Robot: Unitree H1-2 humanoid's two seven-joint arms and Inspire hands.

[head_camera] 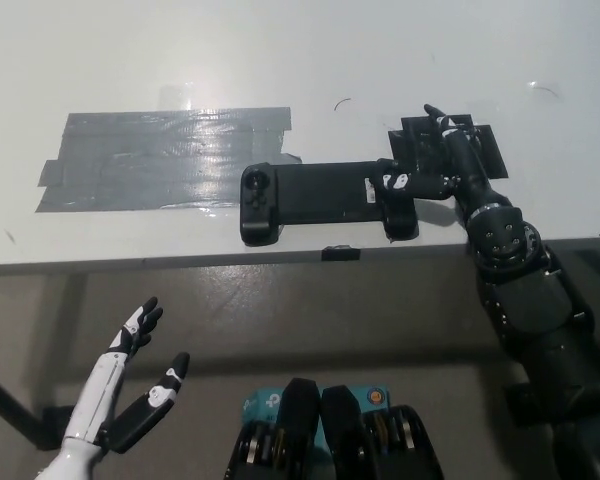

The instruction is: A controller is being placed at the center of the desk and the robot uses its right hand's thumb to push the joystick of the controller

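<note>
One black controller lies lengthwise near the front edge of the white desk, with a joystick at its left end and another at its right end. Just left of it a broad patch of grey tape is stuck flat to the desk; a smaller patch of black tape lies behind its right end. Over that end rests the black right hand, thumb tip on or just at the right joystick, other fingers stretched toward the black tape, grasping nothing. Below the desk edge at lower left hangs the white left hand, fingers spread, empty. Nothing stands between hand and joystick.
</note>
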